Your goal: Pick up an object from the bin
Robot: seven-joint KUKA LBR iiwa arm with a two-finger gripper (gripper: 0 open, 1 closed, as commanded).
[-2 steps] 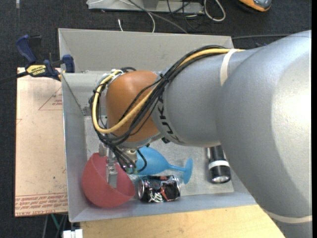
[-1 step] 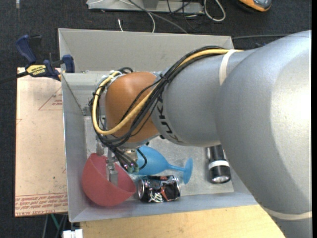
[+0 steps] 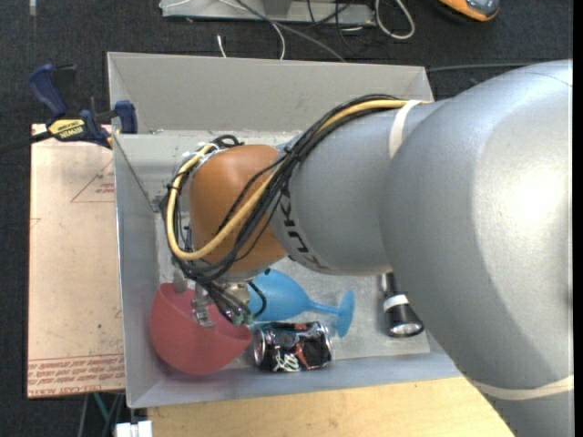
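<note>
Arm (image 3: 364, 198) was reached in from the right, orange-covered wrist (image 3: 232, 203) bent down. Jaws were placed over the rim of a red bowl (image 3: 182, 340) in the bin's (image 3: 137, 244) lower-left corner; wide vs. narrow couldn't be told. Bowl: round, smooth, matte. Beside it were seen a blue plastic goblet (image 3: 282, 299) on its side, a crushed can (image 3: 291, 346) and a black cylinder (image 3: 398, 312).

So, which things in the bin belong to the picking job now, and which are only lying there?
In the job: red round bowl, lower left, under the jaws; grey bin.
Lying about: blue goblet, on its side; crushed dark can; small black cylinder.
</note>
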